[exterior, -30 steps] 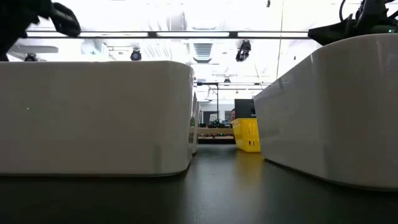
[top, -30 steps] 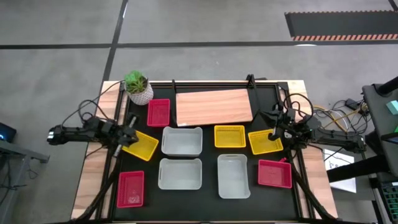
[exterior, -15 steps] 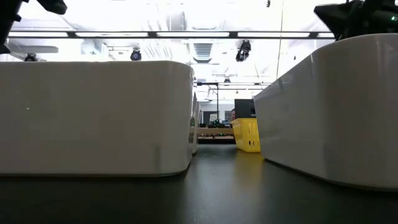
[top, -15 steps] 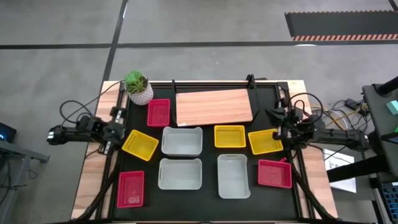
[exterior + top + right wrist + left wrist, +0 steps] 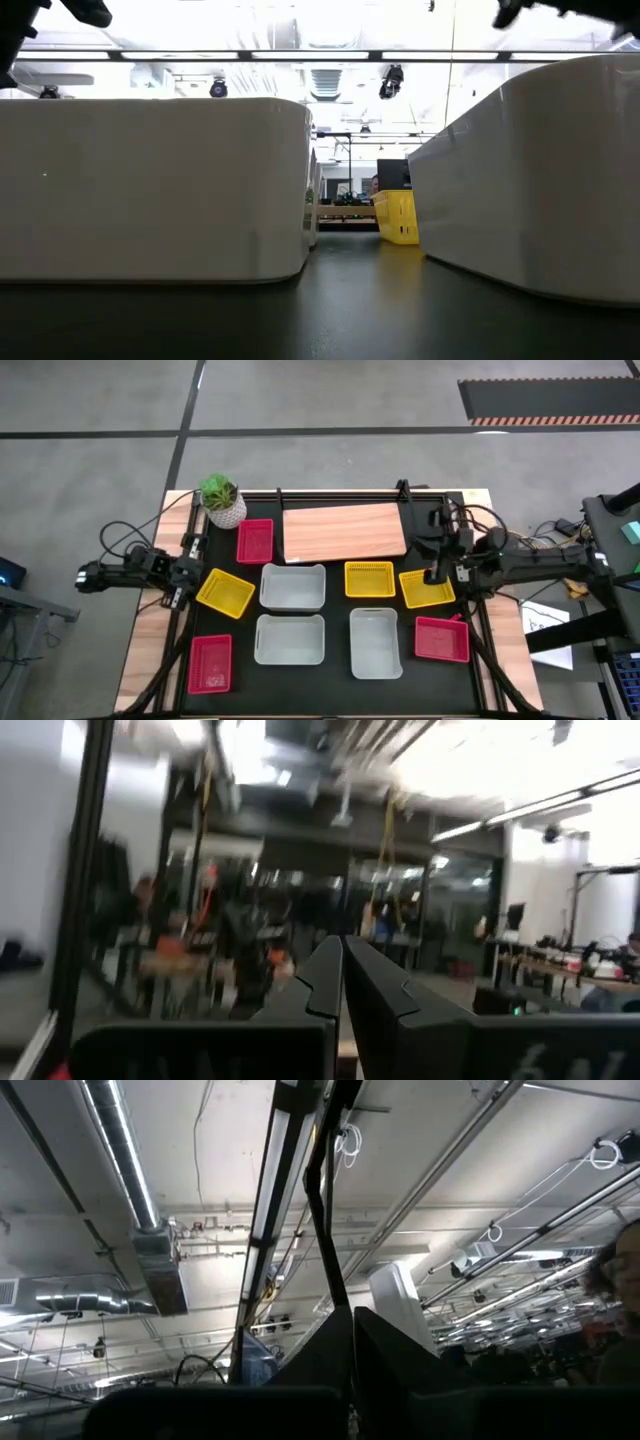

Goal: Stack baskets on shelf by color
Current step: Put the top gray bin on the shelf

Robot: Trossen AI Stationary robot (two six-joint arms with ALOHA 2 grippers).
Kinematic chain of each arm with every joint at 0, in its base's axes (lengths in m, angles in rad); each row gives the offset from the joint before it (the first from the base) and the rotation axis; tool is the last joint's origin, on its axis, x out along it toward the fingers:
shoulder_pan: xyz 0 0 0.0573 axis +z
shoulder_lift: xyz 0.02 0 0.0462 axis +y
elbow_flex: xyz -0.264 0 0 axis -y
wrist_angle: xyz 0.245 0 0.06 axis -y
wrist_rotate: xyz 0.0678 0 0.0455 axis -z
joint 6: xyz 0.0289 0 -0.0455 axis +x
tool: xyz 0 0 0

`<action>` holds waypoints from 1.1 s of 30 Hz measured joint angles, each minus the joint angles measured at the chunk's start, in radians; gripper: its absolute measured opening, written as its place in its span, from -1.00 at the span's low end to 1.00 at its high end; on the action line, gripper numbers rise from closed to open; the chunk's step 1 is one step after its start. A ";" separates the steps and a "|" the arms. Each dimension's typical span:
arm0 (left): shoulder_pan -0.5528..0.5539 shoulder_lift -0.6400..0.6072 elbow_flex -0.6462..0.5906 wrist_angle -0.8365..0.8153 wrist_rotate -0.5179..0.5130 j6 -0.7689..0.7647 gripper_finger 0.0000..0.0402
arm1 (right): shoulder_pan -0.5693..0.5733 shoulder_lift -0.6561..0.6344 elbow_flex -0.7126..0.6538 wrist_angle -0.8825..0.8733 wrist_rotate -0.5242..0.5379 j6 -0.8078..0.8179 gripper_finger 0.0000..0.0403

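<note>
Since half a second ago the right gripper has shifted slightly inward along the table's right side and now sits over the far edge of the right-hand yellow basket. Its fingers are pressed together, holding nothing. Over the same interval the left gripper has stayed at the left edge, just beside the tilted yellow basket; its fingers are likewise closed and empty, and its camera points up at ceiling ducts.

On the black mat all baskets lie unstacked. A red basket lies beside the shelf, which is bare. A second red basket is at the near left, a third at the near right. Three white baskets occupy the middle, with a third yellow basket between them and the shelf. A potted plant stands at the far left corner.

Beyond the table: grey floor, a hazard-striped mat, and an open workshop with strip lighting.
</note>
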 joint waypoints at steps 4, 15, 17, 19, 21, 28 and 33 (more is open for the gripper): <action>0.000 0.009 0.000 -0.001 0.000 -0.027 -1.00 | 0.062 0.110 0.187 -0.231 0.001 -0.104 -0.96; 0.000 0.072 0.000 0.000 -0.011 -0.105 -1.00 | 0.119 0.445 0.667 -0.720 0.002 -0.253 -0.95; 0.000 0.091 0.000 0.019 -0.011 -0.105 -1.00 | 0.118 0.516 0.746 -0.820 0.002 -0.262 -0.91; 0.000 0.107 0.000 0.033 -0.011 -0.105 -1.00 | 0.118 0.584 0.820 -0.918 0.004 -0.265 -0.84; 0.000 0.120 0.000 0.049 -0.011 -0.105 -1.00 | 0.114 0.642 0.899 -0.979 0.004 -0.265 -0.75; 0.000 0.142 0.000 0.078 -0.012 -0.105 -1.00 | 0.113 0.824 1.046 -1.193 0.003 -0.348 -0.40; 0.000 0.140 0.001 0.081 -0.012 -0.105 -1.00 | 0.101 0.883 1.070 -1.230 0.002 -0.381 -0.25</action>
